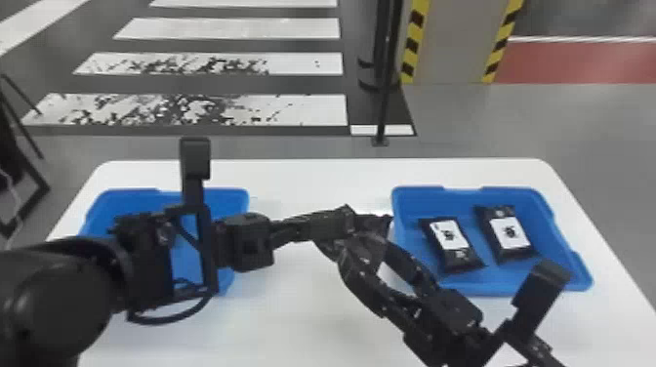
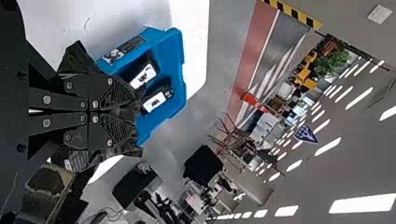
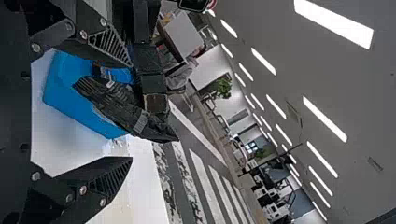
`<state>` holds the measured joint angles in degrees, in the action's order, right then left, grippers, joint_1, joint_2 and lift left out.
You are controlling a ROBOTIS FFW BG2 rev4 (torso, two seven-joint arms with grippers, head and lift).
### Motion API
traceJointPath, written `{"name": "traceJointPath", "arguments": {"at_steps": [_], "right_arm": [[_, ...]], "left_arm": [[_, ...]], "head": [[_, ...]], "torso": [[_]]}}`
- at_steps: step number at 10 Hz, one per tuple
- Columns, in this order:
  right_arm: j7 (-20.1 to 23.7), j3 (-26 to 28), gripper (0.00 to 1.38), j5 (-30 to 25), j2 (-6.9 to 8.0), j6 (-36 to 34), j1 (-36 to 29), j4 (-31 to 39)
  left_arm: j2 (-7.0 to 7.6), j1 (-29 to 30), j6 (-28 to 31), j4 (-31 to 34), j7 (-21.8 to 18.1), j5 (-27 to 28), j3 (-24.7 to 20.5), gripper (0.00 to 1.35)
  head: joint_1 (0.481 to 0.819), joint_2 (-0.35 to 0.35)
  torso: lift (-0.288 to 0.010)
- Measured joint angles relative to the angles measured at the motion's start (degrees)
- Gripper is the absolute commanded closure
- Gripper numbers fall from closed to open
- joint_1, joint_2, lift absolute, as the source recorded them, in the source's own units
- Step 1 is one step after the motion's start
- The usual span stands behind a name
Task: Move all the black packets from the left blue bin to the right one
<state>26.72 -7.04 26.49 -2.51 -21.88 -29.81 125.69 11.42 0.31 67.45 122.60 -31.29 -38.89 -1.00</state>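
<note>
Standing nearest, over the right part of the tabletop [image 1: 273, 332], is the right gripper [image 1: 344, 244], its two fingers spread apart with the held packet [image 3: 123, 108] between them; whether they touch it I cannot tell. The left gripper [image 1: 337, 224], coming across from the tabletop's left edge, has its fingers pinched together on that packet. The packet is raised above the tabletop between the two bins, nearer the right one; it is tilted, its long axis lying across the left fingers, with one end pointing toward the far edge. Farther back, the left bin [image 1: 132, 195] sits near the far left corner, partly behind the left arm, and the right bin [image 1: 507, 289] near the far right corner. Inside the right bin two black packets, [image 1: 456, 256] and [image 1: 502, 212], lie side by side, white labels up, long axes running roughly near to far, far ends slanting left. Beyond the far edge is a white-striped floor [image 1: 234, 29].
</note>
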Motion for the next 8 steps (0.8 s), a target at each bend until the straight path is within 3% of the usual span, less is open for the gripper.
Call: {"name": "traceJointPath", "arguments": {"at_steps": [1, 4, 5, 6, 7, 8], "right_arm": [[-0.1, 0.0, 1.23, 0.3, 0.04, 0.1, 0.3, -0.5], [-0.1, 0.4, 1.27, 1.0, 0.05, 1.6, 0.3, -1.1], [0.0, 0.4, 1.27, 1.2, 0.05, 1.6, 0.2, -1.2], [0.0, 0.4, 1.27, 1.3, 0.05, 1.6, 0.2, -1.2], [0.0, 0.6, 1.27, 1.4, 0.05, 1.5, 0.2, -1.2], [0.0, 1.4, 1.27, 1.2, 0.05, 1.5, 0.4, -1.3]], "left_arm": [[-0.03, 0.1, -0.1, 0.2, 0.0, -0.1, 0.0, 1.20], [-0.07, 0.3, -0.3, 0.4, 0.0, -0.3, -0.1, 1.20], [-0.07, 0.4, -0.5, 0.4, 0.1, -0.3, -0.2, 1.06], [-0.18, 0.8, -1.3, 0.4, 0.6, -0.4, -0.5, 0.58], [-0.85, 1.8, -2.1, 0.8, 1.2, -0.9, -1.9, 0.20], [-1.83, 3.3, -2.6, 1.5, 1.3, -0.9, -3.9, 0.07]], "head": [[0.695, 0.010], [0.695, 0.002], [0.695, 0.003], [0.695, 0.007], [0.695, 0.011], [0.695, 0.019]], "torso": [[-0.140], [-0.140], [-0.140], [-0.140], [-0.140], [-0.140]]}}
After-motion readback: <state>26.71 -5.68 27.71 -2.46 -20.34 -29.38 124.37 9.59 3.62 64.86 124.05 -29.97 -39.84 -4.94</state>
